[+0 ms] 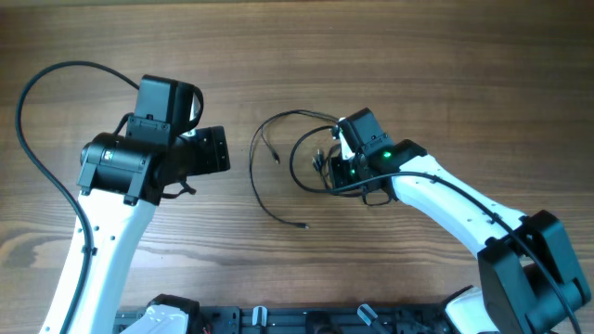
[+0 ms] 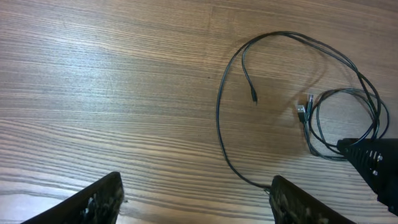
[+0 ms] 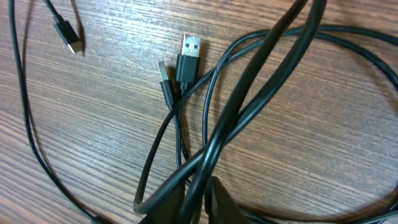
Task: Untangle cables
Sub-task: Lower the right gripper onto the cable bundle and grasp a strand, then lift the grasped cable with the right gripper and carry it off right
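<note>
Thin black cables [image 1: 278, 139] lie tangled in loops at the table's middle, with a long loose strand curving left and down to a small plug [image 1: 303, 225]. My right gripper [image 1: 336, 170] is shut on the cables at the tangle's right side; in the right wrist view the fingers [image 3: 202, 202] pinch crossing strands [image 3: 249, 93] lifted toward the camera. A USB plug [image 3: 188, 55] and a smaller plug [image 3: 69, 34] lie on the wood. My left gripper [image 2: 196, 202] is open and empty, left of the cables [image 2: 280, 93]; one strand ends on the table, well clear of its right finger.
The table is brown wood grain [image 1: 418, 56]. A thicker black arm cable [image 1: 46, 139] arcs at the far left. A black rack [image 1: 306, 320] runs along the front edge. The right arm [image 1: 464, 209] stretches in from the lower right.
</note>
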Action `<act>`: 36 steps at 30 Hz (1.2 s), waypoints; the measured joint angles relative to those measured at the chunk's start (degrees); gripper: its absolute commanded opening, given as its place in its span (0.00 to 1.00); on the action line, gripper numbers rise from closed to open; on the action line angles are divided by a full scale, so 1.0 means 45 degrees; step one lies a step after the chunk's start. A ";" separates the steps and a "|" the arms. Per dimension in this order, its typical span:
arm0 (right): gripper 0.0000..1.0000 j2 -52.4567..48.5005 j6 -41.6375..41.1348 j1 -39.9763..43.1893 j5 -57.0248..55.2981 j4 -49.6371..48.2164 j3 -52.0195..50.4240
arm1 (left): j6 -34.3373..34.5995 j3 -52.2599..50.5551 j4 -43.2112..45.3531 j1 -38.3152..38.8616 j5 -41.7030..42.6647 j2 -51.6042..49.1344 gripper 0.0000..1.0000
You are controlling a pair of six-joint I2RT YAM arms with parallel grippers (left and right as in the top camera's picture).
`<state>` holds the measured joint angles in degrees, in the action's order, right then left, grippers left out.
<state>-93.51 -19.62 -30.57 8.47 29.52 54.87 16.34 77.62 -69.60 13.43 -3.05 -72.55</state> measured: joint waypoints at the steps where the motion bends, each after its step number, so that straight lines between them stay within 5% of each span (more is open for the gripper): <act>1: 0.13 0.0000 0.0000 0.0000 0.0000 -0.0015 0.0000 | 0.0000 0.0000 -0.0034 0.0000 0.0000 0.0000 0.77; 3: 0.13 0.0000 0.0015 0.0000 0.0000 -0.0044 0.0000 | 0.0000 0.0000 -0.0092 0.0000 0.0000 0.0000 0.77; 4: 0.04 0.0000 0.0053 0.0000 0.0000 -0.0087 0.0000 | 0.0000 0.0000 -0.0102 0.0000 0.0000 0.0000 0.77; 15: 0.04 -0.0005 0.1044 0.0000 -0.0340 0.1161 0.0549 | 0.0000 0.0000 -0.0121 0.0000 0.0000 0.0000 0.77; 26: 0.04 -0.0029 0.3211 0.0000 -0.2113 0.6125 0.8514 | -0.0044 0.0000 -0.0112 0.0000 0.0685 0.0000 0.73; 36: 0.04 -0.0019 0.3575 0.0000 -0.2531 0.6955 1.3255 | -0.2375 0.0000 -0.0068 0.0000 0.4789 0.0000 0.74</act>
<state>-93.60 -3.53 -30.57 -2.92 60.82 114.52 5.65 77.62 -69.91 13.43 18.50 -72.55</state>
